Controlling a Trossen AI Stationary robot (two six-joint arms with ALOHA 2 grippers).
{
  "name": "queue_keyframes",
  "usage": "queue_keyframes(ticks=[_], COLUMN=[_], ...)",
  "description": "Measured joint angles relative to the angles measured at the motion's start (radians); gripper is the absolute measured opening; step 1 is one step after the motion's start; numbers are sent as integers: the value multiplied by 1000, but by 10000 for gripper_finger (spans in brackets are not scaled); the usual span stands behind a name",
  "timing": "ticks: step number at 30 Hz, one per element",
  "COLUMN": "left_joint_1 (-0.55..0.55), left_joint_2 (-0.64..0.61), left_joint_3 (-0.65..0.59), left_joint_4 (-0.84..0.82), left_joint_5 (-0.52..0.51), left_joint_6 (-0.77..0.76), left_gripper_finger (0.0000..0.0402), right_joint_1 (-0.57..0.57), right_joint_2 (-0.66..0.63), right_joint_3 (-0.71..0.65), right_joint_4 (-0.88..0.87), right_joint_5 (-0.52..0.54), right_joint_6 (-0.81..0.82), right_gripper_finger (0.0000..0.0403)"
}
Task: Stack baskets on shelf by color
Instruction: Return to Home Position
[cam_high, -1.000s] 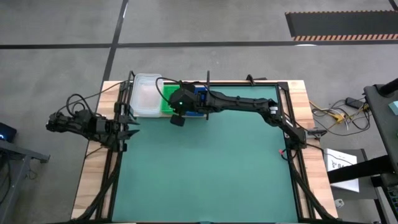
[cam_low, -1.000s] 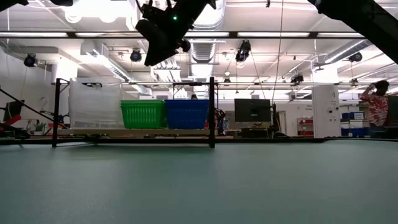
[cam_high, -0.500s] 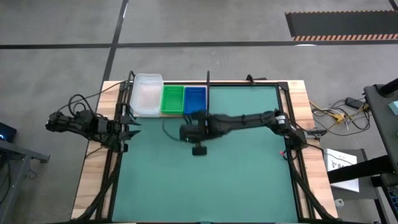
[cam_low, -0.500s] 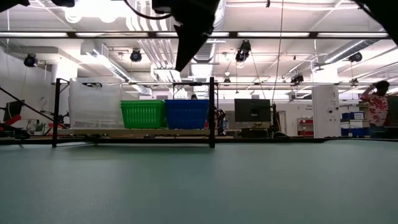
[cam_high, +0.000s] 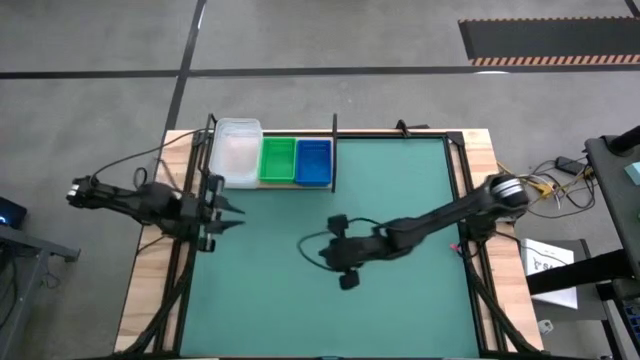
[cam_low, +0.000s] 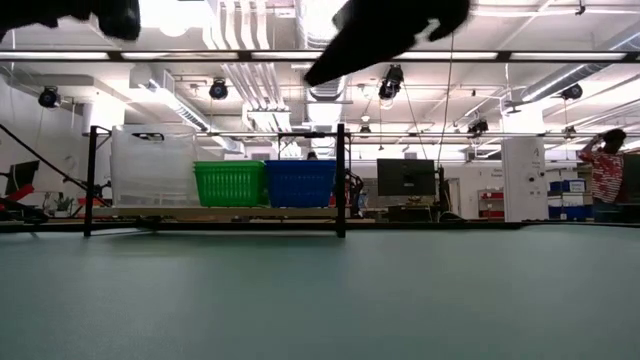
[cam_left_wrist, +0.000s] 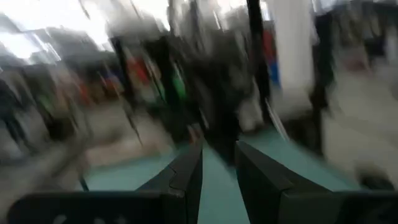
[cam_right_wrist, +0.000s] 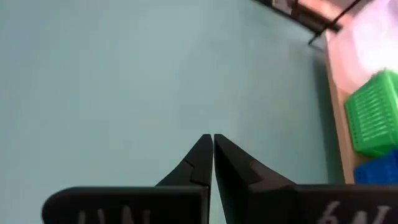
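The clear baskets (cam_high: 236, 152), green baskets (cam_high: 277, 160) and blue baskets (cam_high: 313, 162) stand side by side on the shelf (cam_low: 230, 213) at the tabletop's far left corner. A green mat (cam_high: 400, 310) covers the rest, and a person (cam_low: 605, 165) stands far back in the room. The right gripper (cam_right_wrist: 209, 138) hovers over mid-mat, jaws together. The left gripper (cam_high: 232, 212) hangs by the left edge, jaws slightly apart.

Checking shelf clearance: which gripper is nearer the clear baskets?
Left. The left gripper is at the left edge of the mat, just in front of the clear baskets; the right gripper is over its middle, farther off.
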Motion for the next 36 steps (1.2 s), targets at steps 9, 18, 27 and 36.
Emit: queue_keyframes(ticks=[9, 18, 27, 36], left_joint_1=[0, 19, 30, 30], left_joint_2=[-94, -284, -341, -346], left_joint_3=[-65, -199, -253, -321], left_joint_4=[-187, -114, -94, 3], left_joint_5=[174, 155, 160, 160], left_joint_6=[-52, -4, 11, 32], left_gripper_finger=[79, 79, 79, 79], right_joint_1=[-10, -37, -39, -39], right_joint_2=[-413, -781, -1114, -1424], right_joint_3=[-539, -887, -1081, -1227], right_joint_4=[400, 596, 596, 568], right_joint_5=[2, 12, 53, 76], right_joint_6=[-51, -68, -121, -207], right_gripper_finger=[8, 8, 9, 9])
